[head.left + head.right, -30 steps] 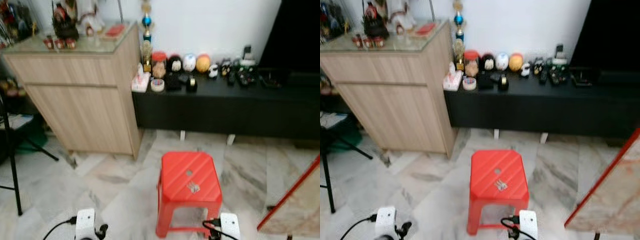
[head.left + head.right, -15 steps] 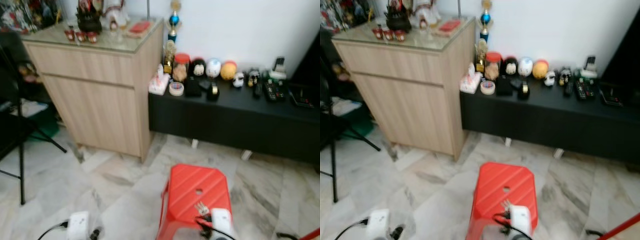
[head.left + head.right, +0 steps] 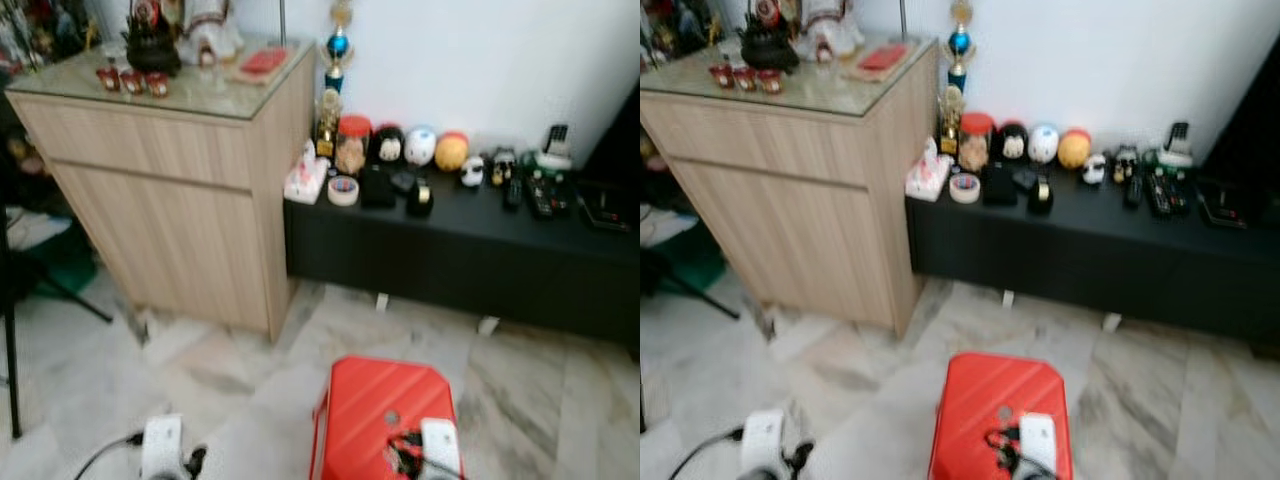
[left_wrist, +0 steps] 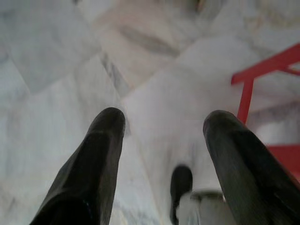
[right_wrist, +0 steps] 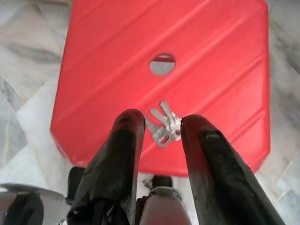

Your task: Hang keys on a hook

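A small bunch of silver keys [image 5: 164,121] lies on top of a red plastic stool [image 5: 117,61], just below the stool's round centre hole. My right gripper [image 5: 163,123] hovers over the keys, open, with one black finger on each side of them. From the head, the stool [image 3: 375,405] stands low on the marble floor with my right wrist [image 3: 439,446] over its near edge. My left gripper [image 4: 164,124] is open above bare floor, beside a stool leg [image 4: 245,96].
A light wooden cabinet [image 3: 170,170] with ornaments on its glass top stands at the left. A long black low bench [image 3: 470,245] with jars, figurines and remotes runs along the white wall. A black tripod leg [image 3: 10,350] stands at the far left.
The head view has shifted, bringing the stool lower and closer. My right wrist has moved from the stool's front corner to over its top, above the keys.
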Robot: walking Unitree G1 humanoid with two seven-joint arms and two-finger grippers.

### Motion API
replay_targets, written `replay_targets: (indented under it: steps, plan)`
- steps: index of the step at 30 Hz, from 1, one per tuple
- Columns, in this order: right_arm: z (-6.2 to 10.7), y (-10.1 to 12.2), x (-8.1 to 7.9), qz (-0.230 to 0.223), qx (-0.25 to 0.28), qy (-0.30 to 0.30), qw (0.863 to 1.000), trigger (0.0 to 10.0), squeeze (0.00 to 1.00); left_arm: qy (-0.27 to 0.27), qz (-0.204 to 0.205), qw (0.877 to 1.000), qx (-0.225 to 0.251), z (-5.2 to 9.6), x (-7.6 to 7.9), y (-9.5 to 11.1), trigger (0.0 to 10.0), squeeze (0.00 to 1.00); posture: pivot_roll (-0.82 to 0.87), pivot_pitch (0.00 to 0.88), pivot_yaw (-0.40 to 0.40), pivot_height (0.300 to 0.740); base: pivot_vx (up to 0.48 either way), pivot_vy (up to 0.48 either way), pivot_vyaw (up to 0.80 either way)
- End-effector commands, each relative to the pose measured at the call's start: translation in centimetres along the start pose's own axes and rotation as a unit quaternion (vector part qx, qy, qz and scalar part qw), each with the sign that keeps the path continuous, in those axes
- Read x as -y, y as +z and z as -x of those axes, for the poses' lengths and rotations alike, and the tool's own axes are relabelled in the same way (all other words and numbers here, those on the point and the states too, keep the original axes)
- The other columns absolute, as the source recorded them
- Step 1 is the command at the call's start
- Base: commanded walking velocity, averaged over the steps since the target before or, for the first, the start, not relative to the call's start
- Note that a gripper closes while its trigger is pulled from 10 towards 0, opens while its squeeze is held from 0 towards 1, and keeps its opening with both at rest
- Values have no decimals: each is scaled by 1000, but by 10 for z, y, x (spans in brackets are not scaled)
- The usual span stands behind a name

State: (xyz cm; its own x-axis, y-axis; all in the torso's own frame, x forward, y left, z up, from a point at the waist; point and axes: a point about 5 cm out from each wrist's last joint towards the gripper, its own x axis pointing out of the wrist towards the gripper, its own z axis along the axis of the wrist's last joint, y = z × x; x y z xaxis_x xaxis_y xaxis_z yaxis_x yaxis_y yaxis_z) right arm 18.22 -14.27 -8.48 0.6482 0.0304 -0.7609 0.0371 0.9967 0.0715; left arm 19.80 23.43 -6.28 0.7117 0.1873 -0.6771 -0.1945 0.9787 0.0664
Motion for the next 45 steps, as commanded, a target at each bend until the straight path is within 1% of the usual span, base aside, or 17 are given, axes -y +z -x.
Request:
replay_targets:
  steps: [1,5,10,11,12,13,14,15,19,23,27,28,29,32,36,41,45]
  plan:
    - [2,-3,8,-14,7,-21,1000,10000,0,-6,1,1000,-11,2,3,-8,10000,0,23,0,-22,740,0,0,0]
    - [3,1,8,-33,40,-25,998,10000,0,-10,-1,1000,-4,2,2,-7,10000,0,17,0,-21,740,0,0,0]
    - [5,5,8,-35,71,-30,996,10000,0,-14,-6,1000,19,2,1,0,10000,0,10,0,-22,740,0,0,0]
    - [2,25,7,-28,115,-30,993,10000,0,-16,-3,999,40,0,-1,8,10000,0,10,0,-24,740,0,0,0]
    - [0,54,4,-20,173,-29,984,10000,0,-20,-2,998,58,-1,-1,15,10000,0,12,0,-26,740,0,0,0]
    - [0,54,4,-20,173,-29,984,10000,0,-20,-2,998,58,-1,-1,15,10000,0,12,0,-26,740,0,0,0]
    - [3,73,2,-18,222,-28,974,10000,0,-29,-1,996,84,-2,1,26,10000,0,11,0,-29,740,0,0,0]
    - [3,73,2,-18,222,-28,974,10000,0,-29,-1,996,84,-2,1,26,10000,0,11,0,-29,740,0,0,0]
    - [2,66,17,0,207,-30,978,10000,0,-52,-3,987,152,-2,7,51,10000,0,3,0,-32,740,0,0,0]
    - [3,71,19,-1,224,-29,974,10000,0,-65,-5,976,206,2,15,65,10000,0,5,0,-40,740,0,0,0]
    - [5,70,21,-8,232,-25,972,10000,0,-65,8,961,269,12,18,75,10000,0,8,0,-55,740,0,0,0]
    - [5,70,21,-8,232,-25,972,10000,0,-65,8,961,269,12,18,75,10000,0,8,0,-55,740,0,0,0]
    - [5,70,22,-1,237,-19,971,10000,0,-80,7,956,284,18,24,73,10000,0,11,2,-58,740,0,0,0]
    - [6,68,23,1,235,-17,972,10000,0,-90,1,954,287,22,28,71,10000,0,9,3,-60,740,0,0,0]
    - [5,64,26,1,222,-17,975,10000,0,-84,11,954,288,22,28,72,10000,0,3,0,-63,740,0,0,0]
    - [3,61,30,5,195,-19,981,10000,0,-89,10,953,290,21,31,81,10000,0,3,0,-63,740,0,0,0]
    - [4,52,39,-4,171,-26,985,10000,0,-88,13,953,288,20,30,85,10000,0,1,0,-59,740,0,0,0]
